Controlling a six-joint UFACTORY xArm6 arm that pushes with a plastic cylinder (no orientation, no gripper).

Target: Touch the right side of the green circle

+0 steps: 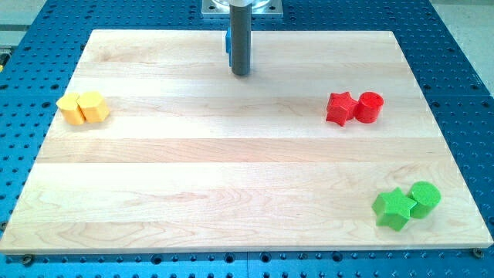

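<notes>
The green circle (425, 197) sits near the board's bottom right corner, touching a green star (394, 208) on its left. My tip (241, 73) is at the view's top centre, far up and to the left of the green circle, touching no block except a blue block (228, 45) partly hidden behind the rod.
A red star (340, 108) and a red circle (370, 107) touch each other at the right. Two yellow blocks (82, 107) sit together at the left edge. The wooden board (247, 170) lies on a blue perforated table (463, 46).
</notes>
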